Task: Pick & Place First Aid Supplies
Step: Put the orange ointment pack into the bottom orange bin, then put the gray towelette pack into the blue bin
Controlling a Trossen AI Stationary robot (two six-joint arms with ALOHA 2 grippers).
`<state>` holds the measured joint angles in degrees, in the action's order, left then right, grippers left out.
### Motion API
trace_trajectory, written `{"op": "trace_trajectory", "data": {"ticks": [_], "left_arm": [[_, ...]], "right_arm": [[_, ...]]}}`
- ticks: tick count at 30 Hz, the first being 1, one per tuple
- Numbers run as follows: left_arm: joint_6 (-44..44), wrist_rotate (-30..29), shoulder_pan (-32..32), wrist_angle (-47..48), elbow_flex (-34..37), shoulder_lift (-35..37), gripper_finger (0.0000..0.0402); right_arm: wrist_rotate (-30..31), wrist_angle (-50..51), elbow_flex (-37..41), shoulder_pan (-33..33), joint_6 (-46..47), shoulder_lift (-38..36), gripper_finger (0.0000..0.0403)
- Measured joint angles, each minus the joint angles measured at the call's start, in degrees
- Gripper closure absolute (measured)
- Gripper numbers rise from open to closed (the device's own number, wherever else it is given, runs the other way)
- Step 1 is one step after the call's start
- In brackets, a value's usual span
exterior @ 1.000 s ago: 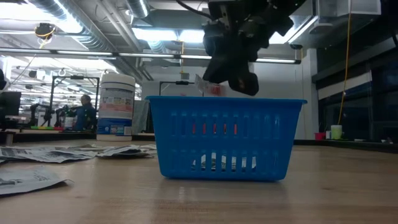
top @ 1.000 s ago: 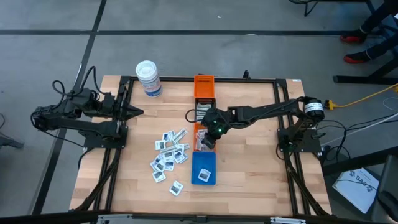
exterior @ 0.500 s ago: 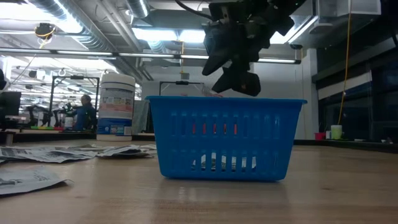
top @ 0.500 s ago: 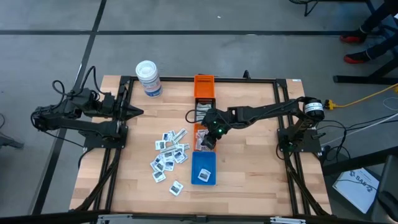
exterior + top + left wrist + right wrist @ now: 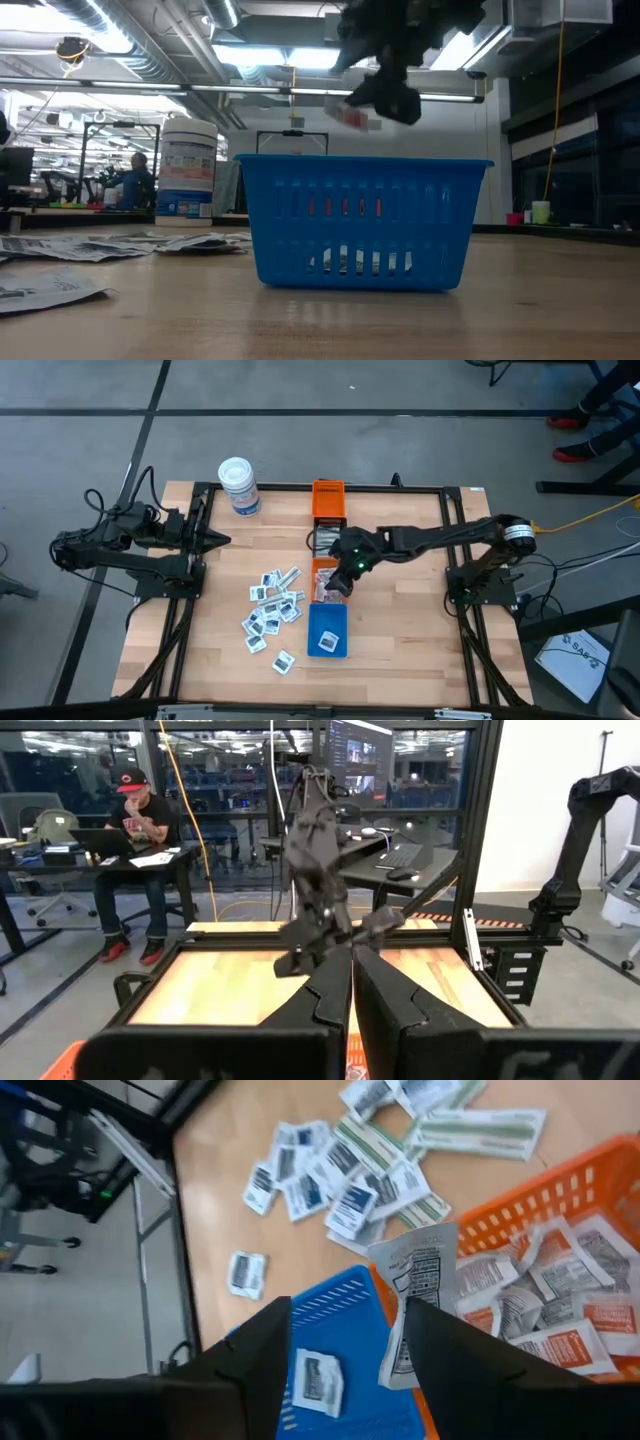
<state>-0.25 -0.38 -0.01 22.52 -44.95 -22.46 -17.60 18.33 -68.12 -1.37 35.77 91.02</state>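
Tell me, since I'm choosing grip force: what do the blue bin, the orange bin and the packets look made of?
The blue bin looks like moulded plastic: slotted walls, even colour, slight sheen. The orange bin seems the same kind, with lattice walls. The packets look like thin paper or foil-lined sachets, white with red or black print, creased and limp; which one cannot be told.

Spread fingers (image 5: 255,1370), white packet (image 5: 415,1305) between them — orange bin (image 5: 520,1220), blue bin (image 5: 335,1305) beneath
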Motion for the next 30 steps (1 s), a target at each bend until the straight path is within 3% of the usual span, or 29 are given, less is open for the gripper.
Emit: {"op": "trace_trajectory", "data": {"ticks": [16,24,30], "left_arm": [[0.0,0.0,0.0,0.0,0.0,0.0,0.0389],[0.0,0.0,0.0,0.0,0.0,0.0,0.039],[0.0,0.0,0.0,0.0,0.0,0.0,0.0391]], "right_arm": [[0.5,10.2,0.0,0.5,-0.7,-10.1,0.0208],[13.3,10.2,0.0,0.5,-4.2,-8.8,0.0208],[12.8,9.0,0.0,0.5,-5.2,-4.8,0.0208]]}}
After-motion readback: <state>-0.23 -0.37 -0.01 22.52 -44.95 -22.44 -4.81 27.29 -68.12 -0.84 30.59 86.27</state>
